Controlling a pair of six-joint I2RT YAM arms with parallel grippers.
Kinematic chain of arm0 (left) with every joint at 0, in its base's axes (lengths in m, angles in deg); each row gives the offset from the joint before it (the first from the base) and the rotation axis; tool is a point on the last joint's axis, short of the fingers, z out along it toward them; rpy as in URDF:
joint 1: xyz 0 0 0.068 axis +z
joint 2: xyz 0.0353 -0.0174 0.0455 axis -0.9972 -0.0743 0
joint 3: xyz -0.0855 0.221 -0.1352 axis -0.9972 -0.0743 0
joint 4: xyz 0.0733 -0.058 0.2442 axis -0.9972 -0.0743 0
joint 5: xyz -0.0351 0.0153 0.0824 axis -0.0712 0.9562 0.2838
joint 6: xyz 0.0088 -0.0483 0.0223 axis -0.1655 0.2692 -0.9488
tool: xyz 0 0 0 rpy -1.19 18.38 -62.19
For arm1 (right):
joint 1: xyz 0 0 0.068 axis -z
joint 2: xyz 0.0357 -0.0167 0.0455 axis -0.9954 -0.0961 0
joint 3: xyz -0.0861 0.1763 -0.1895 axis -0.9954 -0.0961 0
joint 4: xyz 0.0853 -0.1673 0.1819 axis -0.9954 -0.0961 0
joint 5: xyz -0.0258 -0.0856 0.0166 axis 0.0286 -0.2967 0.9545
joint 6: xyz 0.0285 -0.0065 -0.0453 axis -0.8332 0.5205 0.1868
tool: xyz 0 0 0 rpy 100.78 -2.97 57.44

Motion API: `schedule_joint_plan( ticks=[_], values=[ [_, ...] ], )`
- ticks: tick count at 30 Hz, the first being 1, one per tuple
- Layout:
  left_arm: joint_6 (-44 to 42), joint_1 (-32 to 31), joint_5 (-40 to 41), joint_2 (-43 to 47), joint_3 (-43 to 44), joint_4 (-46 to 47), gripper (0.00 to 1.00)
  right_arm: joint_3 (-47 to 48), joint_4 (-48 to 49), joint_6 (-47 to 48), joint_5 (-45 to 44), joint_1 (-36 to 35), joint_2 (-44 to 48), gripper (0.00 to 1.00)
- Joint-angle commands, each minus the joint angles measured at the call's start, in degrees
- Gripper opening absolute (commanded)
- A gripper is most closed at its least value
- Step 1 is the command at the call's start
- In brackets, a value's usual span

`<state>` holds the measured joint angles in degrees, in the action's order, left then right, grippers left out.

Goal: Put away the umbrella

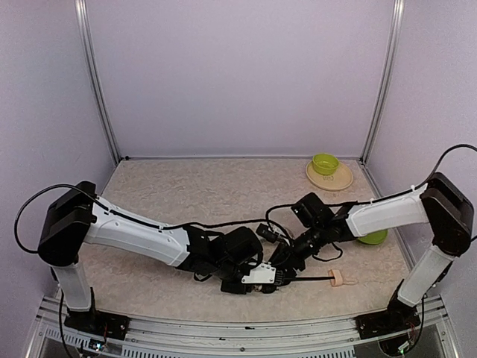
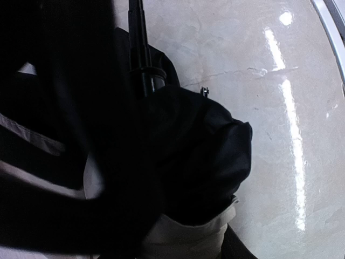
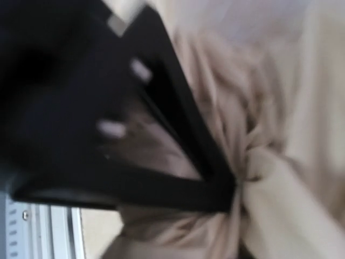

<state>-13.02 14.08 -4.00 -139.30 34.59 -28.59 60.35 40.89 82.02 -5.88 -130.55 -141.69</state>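
My left gripper (image 1: 243,281) and right gripper (image 1: 286,264) meet over the umbrella (image 1: 262,275), which lies bunched at the near middle of the table (image 1: 186,194), its handle (image 1: 337,280) pointing right. Both sit against its fabric; the left is closed on it, but I cannot tell whether the right is clenched or released.

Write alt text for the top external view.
The left arm and right arm meet over the bundled umbrella near the table's front edge, its beige handle pointing right. A green bowl sits on a plate at back right.
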Motion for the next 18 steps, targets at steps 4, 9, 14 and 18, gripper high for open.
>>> schedule_joint_plan(
  ticks=[4, 9, 14, 18],
  values=[
    [11.3, 5.0, -19.5, -7.5, -1.9, -18.1, 0.23, -4.9, -4.6, -2.5, -7.8, 4.6, 15.4, 0.51],
    [13.8, 8.3, -25.9, -6.8, -1.2, -19.4, 0.22, -6.3, -5.9, -4.7, -15.4, 5.5, 24.5, 0.5],
    [16.0, 11.2, -31.5, -8.8, 1.2, -21.8, 0.23, -10.1, 0.7, -0.6, -27.8, -1.4, 36.0, 0.5],
    [17.0, 12.2, -33.3, -11.5, 3.5, -24.1, 0.23, -14.5, 7.8, 12.2, -44.7, -16.0, 39.9, 0.5]
  ],
)
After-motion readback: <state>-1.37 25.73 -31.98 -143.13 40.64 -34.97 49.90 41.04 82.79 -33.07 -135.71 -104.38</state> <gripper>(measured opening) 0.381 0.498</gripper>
